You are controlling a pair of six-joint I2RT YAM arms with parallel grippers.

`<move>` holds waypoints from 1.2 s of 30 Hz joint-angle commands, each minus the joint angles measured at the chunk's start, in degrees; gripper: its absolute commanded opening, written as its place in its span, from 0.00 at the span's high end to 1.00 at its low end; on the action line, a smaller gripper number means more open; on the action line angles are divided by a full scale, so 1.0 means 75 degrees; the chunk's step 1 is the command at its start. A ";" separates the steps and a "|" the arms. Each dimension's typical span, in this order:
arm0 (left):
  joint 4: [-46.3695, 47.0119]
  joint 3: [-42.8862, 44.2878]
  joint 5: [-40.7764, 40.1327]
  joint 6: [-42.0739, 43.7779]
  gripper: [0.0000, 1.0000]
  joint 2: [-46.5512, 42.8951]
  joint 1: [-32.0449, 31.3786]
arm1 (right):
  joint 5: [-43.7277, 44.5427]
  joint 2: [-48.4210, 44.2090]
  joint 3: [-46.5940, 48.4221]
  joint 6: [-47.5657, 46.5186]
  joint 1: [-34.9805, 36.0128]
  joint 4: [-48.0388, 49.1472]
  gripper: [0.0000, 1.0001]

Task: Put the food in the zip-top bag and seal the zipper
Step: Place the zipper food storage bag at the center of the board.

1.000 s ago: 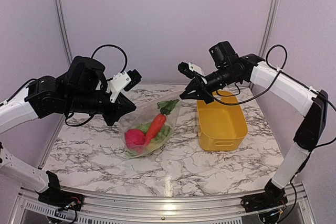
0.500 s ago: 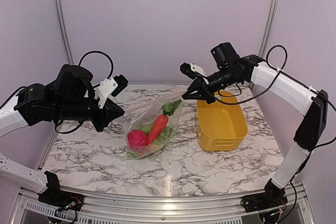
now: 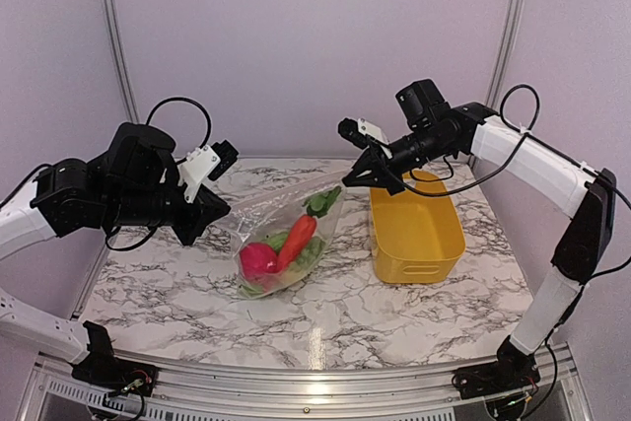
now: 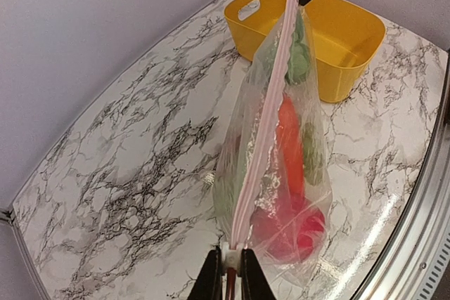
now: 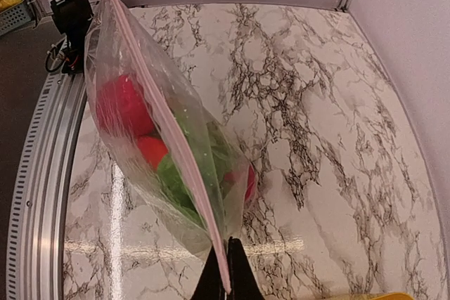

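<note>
The bag [image 3: 286, 244] hangs stretched between the two arms over the middle of the counter [image 3: 394, 313], mouth uppermost. The left jaws are clamped on the left end of the zipper [image 4: 264, 131], and the right jaws are pinched tight on its other end, high beside the basket [image 3: 414, 234]. In both wrist views the zipper runs as one pale taut line with no gap showing along it. The food [image 3: 281, 248] sits heaped in the sagging belly of the bag: a red round piece lowest, an orange-red piece above it, and green pieces around them. The bag's bottom is at or just above the counter; whether it touches cannot be told. The basket stands just right of the bag, apart from it and close to the right wall. Bare marble lies between the bag and the near rail, and more lies behind it toward the back wall.
</note>
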 commanded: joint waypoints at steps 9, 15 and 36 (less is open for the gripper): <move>0.0786 0.0766 0.0760 0.1634 1.00 0.0923 0.1929 | 0.0589 0.1536 0.2534 -0.0170 -0.0250 0.0104 1.00; 0.0970 0.1423 0.0775 0.2365 1.00 0.1417 0.2243 | 0.0539 0.2190 0.3752 0.0095 -0.0216 0.0402 1.00; 0.0736 0.0512 0.2559 -0.0173 0.46 0.0316 0.1931 | 0.0318 -0.0331 0.1296 -0.0954 0.0126 -0.1745 0.32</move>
